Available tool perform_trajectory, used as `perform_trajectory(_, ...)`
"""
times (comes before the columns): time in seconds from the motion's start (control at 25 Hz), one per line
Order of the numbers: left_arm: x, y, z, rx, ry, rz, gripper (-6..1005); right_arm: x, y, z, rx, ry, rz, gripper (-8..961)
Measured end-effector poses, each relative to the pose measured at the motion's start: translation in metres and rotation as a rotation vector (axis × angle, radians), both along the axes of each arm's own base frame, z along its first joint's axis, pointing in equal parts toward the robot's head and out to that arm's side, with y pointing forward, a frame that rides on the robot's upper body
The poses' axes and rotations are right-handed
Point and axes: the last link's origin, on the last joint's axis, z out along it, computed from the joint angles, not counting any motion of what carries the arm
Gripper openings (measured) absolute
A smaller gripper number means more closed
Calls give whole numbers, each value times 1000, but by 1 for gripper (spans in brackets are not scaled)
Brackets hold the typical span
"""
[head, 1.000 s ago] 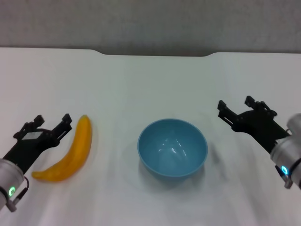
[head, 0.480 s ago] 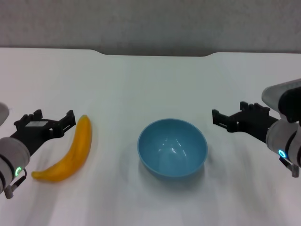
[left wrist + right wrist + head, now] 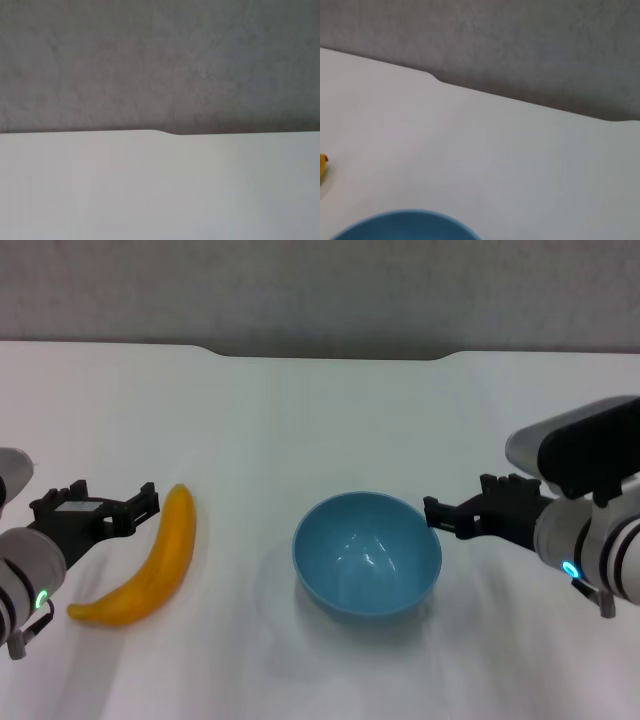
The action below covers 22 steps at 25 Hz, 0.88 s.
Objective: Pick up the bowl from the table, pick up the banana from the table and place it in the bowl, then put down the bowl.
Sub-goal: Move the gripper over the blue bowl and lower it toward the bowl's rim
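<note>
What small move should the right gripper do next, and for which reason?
Probably the right gripper should ease a little further toward the bowl so its fingers straddle the near rim. It hangs just beside that rim, holding nothing, and the bowl stands empty on the table. The banana lies untouched by the left gripper.

Black skeletal left hand (image 3: 118, 508) and right hand (image 3: 450, 514) on silver wrists with green-blue lights.

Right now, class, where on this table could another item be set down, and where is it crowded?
Bare table lies between bowl and far edge, and between banana and bowl. Crowded: the left gripper beside the banana, the right gripper at the bowl's rim.
</note>
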Motion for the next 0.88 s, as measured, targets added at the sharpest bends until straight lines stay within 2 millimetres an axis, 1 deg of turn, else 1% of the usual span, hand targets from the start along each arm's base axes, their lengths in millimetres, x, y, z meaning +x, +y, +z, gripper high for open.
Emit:
perform_trajectory(0.2, -2, 0, 0, 0, 2, 4, 880, 7, -3, -5, -8, 4, -17, 848)
perform_trajectory(0.32, -1, 2, -1, -2, 4, 0, 879, 14, -6, -13, -15, 6, -17, 848)
perform_trajectory(0.44, -1, 2, -2, -4, 6, 0, 879, 13, -8, -19, -21, 15, -4, 847)
perform_trajectory(0.52, 0, 3, -2, -6, 11, -6, 879, 8, -12, -27, -31, 36, 26, 846)
perform_trajectory(0.6, 1, 4, -3, -9, 16, -12, 879, 7, -13, -29, -33, 40, 33, 845)
perform_trajectory(0.88, 3, 4, -4, -14, 21, -19, 880, 18, -15, -33, -41, 36, 2, 841)
